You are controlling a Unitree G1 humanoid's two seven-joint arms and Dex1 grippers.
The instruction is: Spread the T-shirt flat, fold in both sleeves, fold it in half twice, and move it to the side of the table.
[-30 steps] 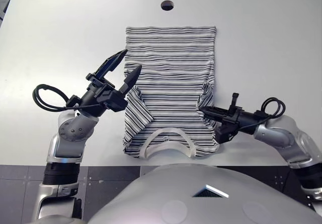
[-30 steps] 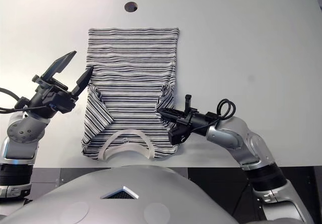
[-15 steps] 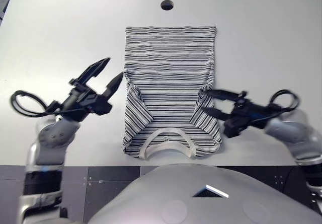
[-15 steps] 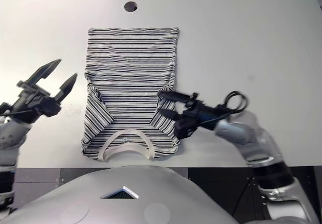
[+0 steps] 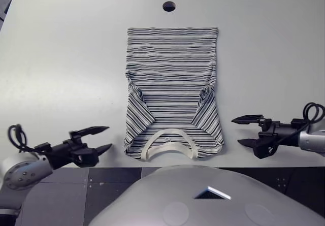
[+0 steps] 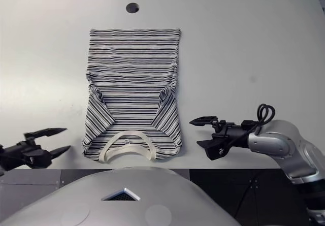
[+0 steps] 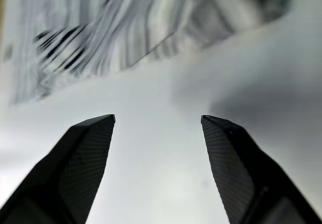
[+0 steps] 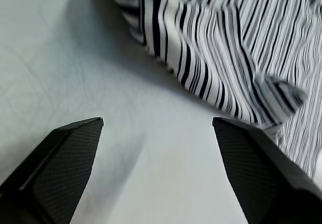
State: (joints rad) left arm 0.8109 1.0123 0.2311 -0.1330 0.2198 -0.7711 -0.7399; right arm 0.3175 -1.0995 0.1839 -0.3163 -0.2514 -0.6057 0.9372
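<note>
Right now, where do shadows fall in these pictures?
Right wrist view: the shirt casts a soft shadow on the table beside its edge; left wrist view: a dim patch darkens the table past the left gripper; eye views: soft shadows on the table by the grippers.

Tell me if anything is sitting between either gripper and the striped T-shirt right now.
Nothing visible is. The left gripper and the right gripper, both open, sit by the near edge of the table on either side of the T-shirt, at its collar end. Each points toward it, with just table surface in the gaps.
</note>
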